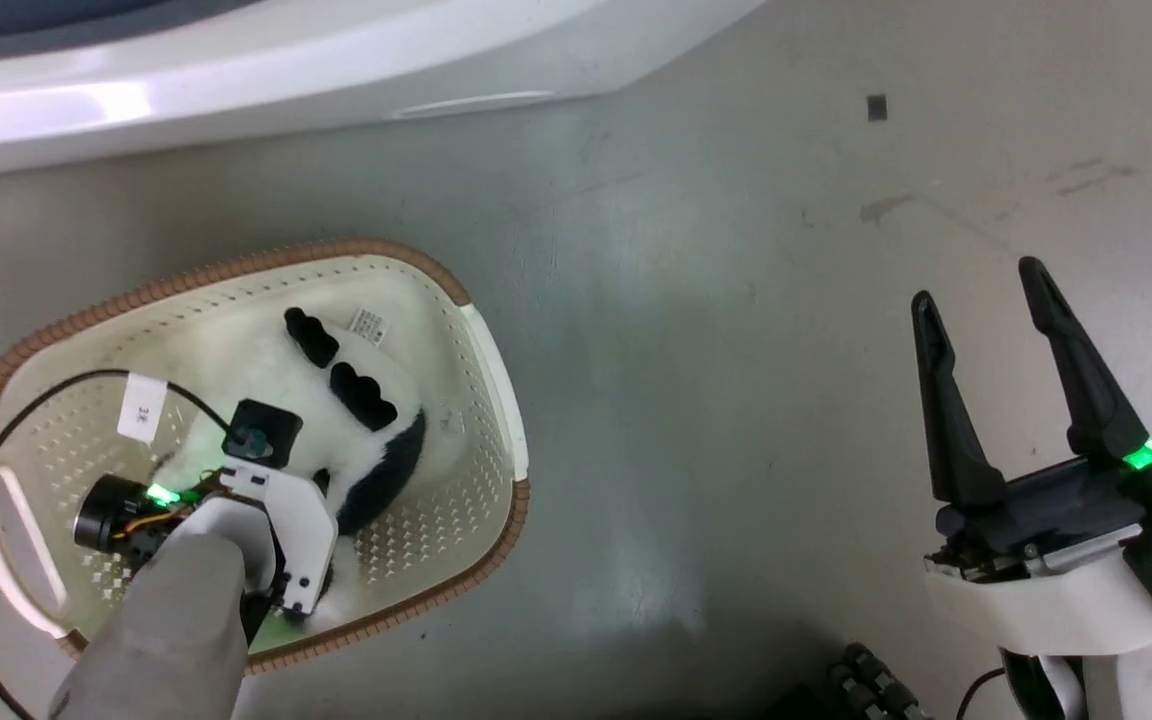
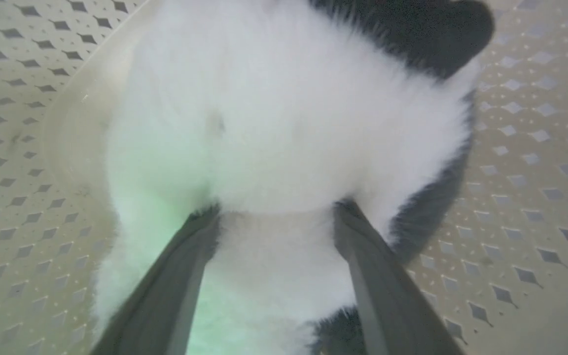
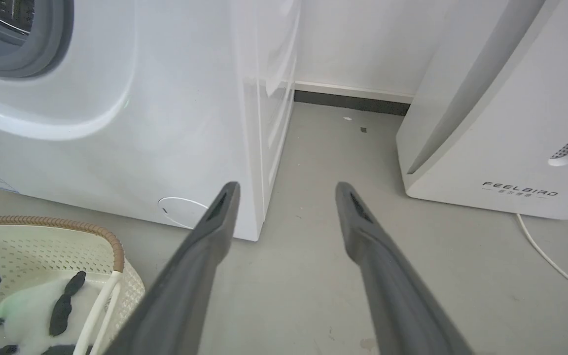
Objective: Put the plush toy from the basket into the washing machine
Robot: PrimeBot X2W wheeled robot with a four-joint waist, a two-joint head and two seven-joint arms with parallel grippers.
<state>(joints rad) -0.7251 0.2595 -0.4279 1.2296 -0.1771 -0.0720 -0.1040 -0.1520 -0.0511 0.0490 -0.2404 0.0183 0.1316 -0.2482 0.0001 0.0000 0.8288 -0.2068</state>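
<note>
The toy (image 2: pixel 284 123) lies in the basket (image 1: pixel 496 400), which stands on the floor (image 1: pixel 696 400) just before the washer (image 3: pixel 116 123). The left pincer (image 2: pixel 276 212) is down on it, jaws wide, tips sunk into the white fur on either side of a bulge.

The step in hand looks like the grasp. To do it well, close firmly on a thick fold of the body, not on loose fur, then lift straight up clear of the rim before swinging toward the washer.

The right pincer (image 1: pixel 978 282) hangs wide and empty above the floor, well apart.

The tips are buried in fur, so their depth is unclear. In the head view the wrist (image 1: pixel 276 500) covers the contact. The porthole is cut off at the right wrist view's corner, so I cannot tell how the door stands.
</note>
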